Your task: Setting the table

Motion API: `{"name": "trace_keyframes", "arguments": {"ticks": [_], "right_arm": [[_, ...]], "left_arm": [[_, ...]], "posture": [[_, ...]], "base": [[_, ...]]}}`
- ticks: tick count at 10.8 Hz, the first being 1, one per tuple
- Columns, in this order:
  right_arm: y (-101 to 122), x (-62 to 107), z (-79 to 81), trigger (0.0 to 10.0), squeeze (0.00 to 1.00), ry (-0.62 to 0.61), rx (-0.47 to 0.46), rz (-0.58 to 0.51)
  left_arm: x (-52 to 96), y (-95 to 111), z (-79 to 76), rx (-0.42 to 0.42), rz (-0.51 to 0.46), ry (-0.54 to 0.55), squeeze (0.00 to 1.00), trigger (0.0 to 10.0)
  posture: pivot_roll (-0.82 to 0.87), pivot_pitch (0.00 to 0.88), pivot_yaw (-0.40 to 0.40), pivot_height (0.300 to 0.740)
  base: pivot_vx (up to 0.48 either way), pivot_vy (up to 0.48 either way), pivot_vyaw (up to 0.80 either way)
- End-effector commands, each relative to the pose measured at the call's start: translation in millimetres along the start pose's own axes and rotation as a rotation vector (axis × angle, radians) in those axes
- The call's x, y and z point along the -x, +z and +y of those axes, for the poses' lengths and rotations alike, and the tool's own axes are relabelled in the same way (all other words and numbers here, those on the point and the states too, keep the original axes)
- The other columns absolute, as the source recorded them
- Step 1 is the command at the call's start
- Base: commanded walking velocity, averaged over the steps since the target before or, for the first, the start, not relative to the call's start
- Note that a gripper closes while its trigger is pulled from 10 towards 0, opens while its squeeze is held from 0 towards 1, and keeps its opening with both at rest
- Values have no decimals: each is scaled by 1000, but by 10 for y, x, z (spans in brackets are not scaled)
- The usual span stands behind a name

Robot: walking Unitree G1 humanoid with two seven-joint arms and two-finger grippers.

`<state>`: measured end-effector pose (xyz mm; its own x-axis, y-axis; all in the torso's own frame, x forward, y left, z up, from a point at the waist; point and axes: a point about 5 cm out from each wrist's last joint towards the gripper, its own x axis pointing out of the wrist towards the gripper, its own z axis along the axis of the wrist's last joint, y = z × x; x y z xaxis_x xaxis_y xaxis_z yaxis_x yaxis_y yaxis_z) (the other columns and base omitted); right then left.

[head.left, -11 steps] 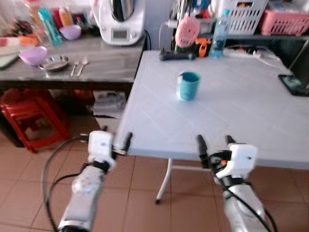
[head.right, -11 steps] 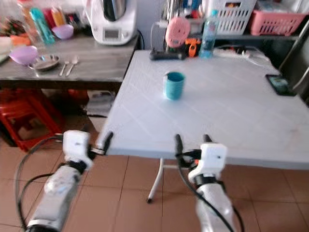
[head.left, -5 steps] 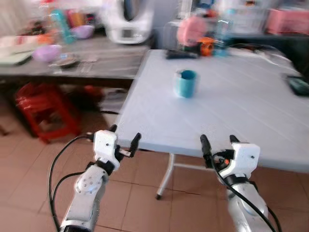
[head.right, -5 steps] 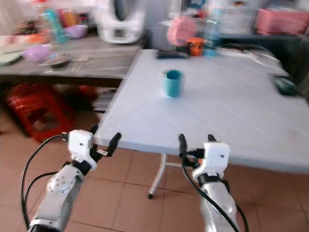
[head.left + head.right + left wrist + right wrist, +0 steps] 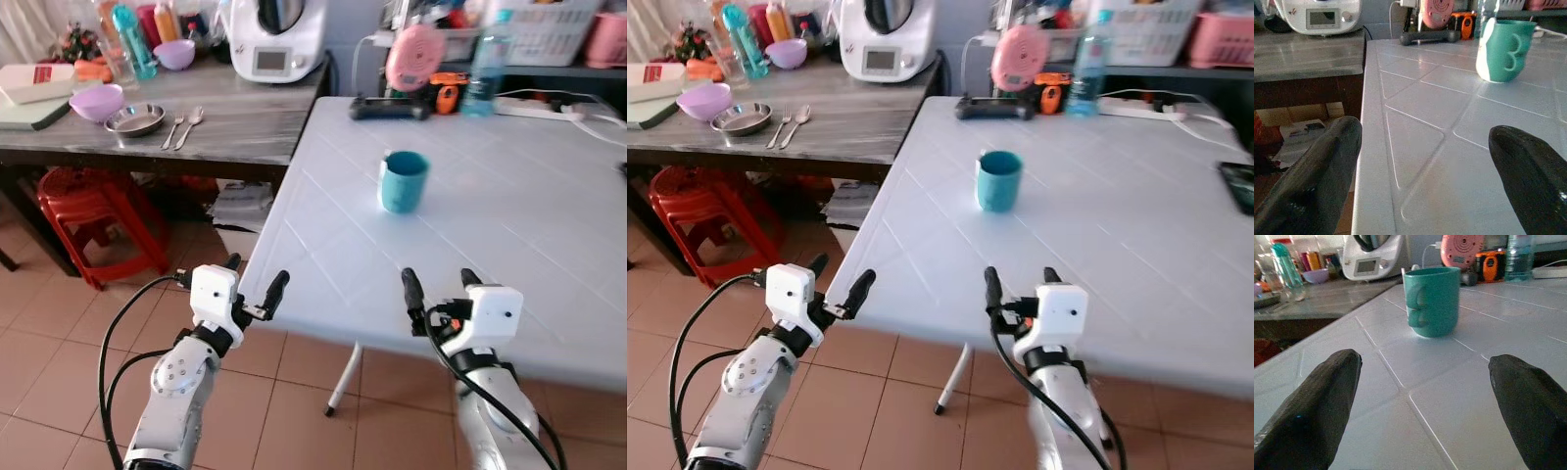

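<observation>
While only a teal mug is sitting mid-frame on the white table, I'm guessing the setting is barely started. The left gripper and right gripper are hovering at the table's near edge, fingers spread wide, holding nothing. The steel bowl, fork and spoon are waiting upper left on the grey counter, red stools crowding underneath.

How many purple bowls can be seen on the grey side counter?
2. One larger purple bowl sits near the counter's front beside the metal dish; a smaller one stands further back among the bottles. Others may be hidden there.
</observation>
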<state>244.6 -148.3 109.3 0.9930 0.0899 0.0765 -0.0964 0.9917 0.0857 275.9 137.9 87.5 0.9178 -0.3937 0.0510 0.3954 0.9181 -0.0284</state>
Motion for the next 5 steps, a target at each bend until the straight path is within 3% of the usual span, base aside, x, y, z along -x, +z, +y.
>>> {"name": "trace_keyframes", "arguments": {"ticks": [1, 4, 5], "right_arm": [[-21, 11, -44, 10000, 0, -21, 7, 10], [-30, 15, -30, 10000, 0, -22, 5, 13], [-33, 18, -23, 10000, 0, -21, 4, 15]], "left_arm": [[-15, 36, -13, 4, -10, -9, 0, 10000], [-5, 22, -39, 12, -2, -25, 0, 10000], [2, 25, -45, 29, -10, -27, 0, 10000]], "posture": [[31, 0, 73, 740], [29, 0, 74, 740], [28, 0, 73, 740]], "base": [[349, 0, 0], [341, 0, 0], [0, 0, 0]]}}
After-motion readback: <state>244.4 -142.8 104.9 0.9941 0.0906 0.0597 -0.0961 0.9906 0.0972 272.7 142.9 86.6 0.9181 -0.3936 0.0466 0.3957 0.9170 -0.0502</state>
